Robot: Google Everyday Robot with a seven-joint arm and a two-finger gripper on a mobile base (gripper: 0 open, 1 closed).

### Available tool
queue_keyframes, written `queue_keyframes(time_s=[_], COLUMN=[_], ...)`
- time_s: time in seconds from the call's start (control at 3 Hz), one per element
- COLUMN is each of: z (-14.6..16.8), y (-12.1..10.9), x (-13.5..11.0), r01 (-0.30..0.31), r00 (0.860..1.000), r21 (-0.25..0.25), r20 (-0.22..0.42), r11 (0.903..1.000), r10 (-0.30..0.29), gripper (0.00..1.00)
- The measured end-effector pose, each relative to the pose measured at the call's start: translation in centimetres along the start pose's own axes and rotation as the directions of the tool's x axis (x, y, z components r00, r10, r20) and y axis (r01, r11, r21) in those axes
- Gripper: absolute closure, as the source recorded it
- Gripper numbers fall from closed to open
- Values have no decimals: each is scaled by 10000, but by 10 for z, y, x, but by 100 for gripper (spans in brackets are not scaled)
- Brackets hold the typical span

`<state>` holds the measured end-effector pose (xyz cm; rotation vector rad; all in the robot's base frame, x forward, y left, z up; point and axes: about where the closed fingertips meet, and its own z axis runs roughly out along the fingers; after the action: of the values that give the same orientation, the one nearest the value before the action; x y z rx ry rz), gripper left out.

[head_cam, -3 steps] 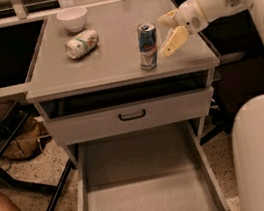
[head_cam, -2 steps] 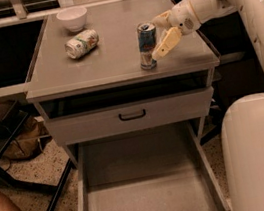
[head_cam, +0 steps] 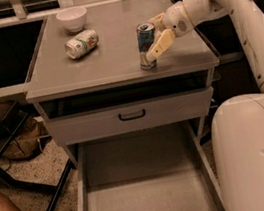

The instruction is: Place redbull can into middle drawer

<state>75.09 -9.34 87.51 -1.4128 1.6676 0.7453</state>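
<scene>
Standing upright near the front right of the flat grey cabinet top point(head_cam: 114, 65), the tall slim blue-and-silver redbull can point(head_cam: 146, 44) sits where we can reach it from the side. We judge that is why our white arm point(head_cam: 238, 17) comes in level from the right rather than from above: a side grasp around the slim body would keep the can upright on the way down. Below, the wide, deep grey middle drawer point(head_cam: 149, 201) is pulled out with its plain floor facing up, so the place for the can lies in front of and beneath the cabinet edge. The grey drawer front with a black handle point(head_cam: 132, 115) is set back above it and does not cover that floor. A shorter white-and-green can point(head_cam: 81, 44) lies on its side further left, and a small white bowl point(head_cam: 72, 17) stands at the back left, both well apart from our work.

Our cream two-finger gripper point(head_cam: 154, 36) is at the redbull can, on its right side. Its jaws are spread much wider than the can, one finger point(head_cam: 161, 46) crossing the can's front and the other behind, near the rim. The near finger looks to be touching the can, but no squeeze is applied yet. The can rests on the top, not yet lifted.
</scene>
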Motion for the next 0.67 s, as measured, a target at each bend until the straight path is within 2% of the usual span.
queue_keyframes(time_s=[0.33,0.67], z=[0,0], y=[0,0], x=[0,0], r01=[0,0], r00=[10000,10000], r21=[0,-1], r20=[0,0], r11=[10000,10000], r10=[0,0], gripper=[19,42])
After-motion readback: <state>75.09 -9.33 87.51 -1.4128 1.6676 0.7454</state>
